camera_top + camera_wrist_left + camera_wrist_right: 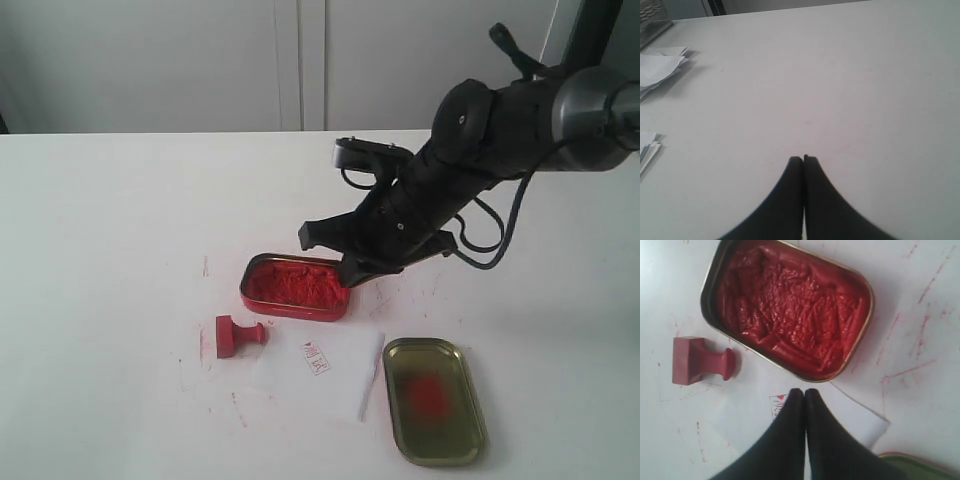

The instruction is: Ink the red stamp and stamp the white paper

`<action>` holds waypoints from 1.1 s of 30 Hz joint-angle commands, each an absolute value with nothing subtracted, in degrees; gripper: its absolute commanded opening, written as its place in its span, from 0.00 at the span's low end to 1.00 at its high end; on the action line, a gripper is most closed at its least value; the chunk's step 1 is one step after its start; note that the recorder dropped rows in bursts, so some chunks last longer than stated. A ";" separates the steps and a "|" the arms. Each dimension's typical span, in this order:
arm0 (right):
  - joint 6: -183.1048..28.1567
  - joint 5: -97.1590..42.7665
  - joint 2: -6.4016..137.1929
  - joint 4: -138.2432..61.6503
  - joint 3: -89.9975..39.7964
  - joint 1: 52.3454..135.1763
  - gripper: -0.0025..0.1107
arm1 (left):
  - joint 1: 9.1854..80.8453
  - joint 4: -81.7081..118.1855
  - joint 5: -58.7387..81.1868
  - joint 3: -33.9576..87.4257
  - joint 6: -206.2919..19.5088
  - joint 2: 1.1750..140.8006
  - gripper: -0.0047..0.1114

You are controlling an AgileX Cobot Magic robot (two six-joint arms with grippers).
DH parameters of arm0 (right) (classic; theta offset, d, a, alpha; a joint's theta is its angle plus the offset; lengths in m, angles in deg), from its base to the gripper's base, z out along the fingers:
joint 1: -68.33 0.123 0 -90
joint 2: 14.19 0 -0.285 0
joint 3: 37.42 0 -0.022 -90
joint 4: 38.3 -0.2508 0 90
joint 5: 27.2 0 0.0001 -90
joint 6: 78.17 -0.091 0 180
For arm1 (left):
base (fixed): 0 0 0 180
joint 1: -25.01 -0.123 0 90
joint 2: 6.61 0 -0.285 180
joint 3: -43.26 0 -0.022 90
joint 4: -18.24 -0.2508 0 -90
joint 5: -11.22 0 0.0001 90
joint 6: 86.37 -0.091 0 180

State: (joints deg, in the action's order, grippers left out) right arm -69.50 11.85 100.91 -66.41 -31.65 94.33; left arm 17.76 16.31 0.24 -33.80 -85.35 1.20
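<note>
The red stamp [240, 335] [700, 361] lies on its side on the table, left of the white paper [325, 380] [860, 415], which carries a small red imprint [316, 357]. The open red tin of ink paste [295, 287] [790, 305] sits just behind both. My right gripper [350, 272] [805, 391] hangs shut and holds nothing, above the tin's near edge and the paper, apart from the stamp. Out of the exterior view, my left gripper [803, 159] is shut over bare table, holding nothing.
A shallow gold lid with a red smear [433, 400] [920, 462] lies right of the paper. Red ink streaks mark the table around the tin. Stacks of white sheets [660, 67] lie far from the left gripper.
</note>
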 commanded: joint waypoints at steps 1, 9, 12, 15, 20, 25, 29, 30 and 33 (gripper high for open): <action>-69.33 13.52 99.00 -65.11 -31.47 91.93 0.02 | 17.78 16.46 0.41 -33.96 -85.13 1.17 0.04; -69.33 17.80 97.32 -63.01 -31.47 87.52 0.02 | 17.78 16.46 0.41 -33.96 -85.13 1.17 0.04; -69.33 19.52 97.21 -61.31 -31.47 85.93 0.02 | 17.78 16.46 0.41 -33.96 -85.13 1.17 0.04; -69.82 21.34 97.21 -57.41 -31.47 84.42 0.02 | 17.78 16.46 0.41 -33.96 -85.13 1.17 0.04; -73.08 23.30 97.21 -53.71 -31.47 81.46 0.02 | 17.78 16.46 0.41 -33.96 -85.13 1.17 0.04; -73.88 24.86 97.21 -51.42 -31.47 78.93 0.02 | 17.78 16.46 0.41 -33.96 -85.13 1.17 0.04; -73.97 25.56 97.09 -50.83 -31.47 77.12 0.02 | 17.78 16.46 0.41 -33.96 -85.13 1.17 0.04; -74.40 25.56 96.98 -50.38 -31.47 76.75 0.02 | 17.78 16.46 0.41 -33.96 -85.13 1.17 0.04; -75.56 25.84 96.87 -49.27 -31.47 75.62 0.02 | 17.78 16.46 0.41 -33.96 -85.13 1.17 0.04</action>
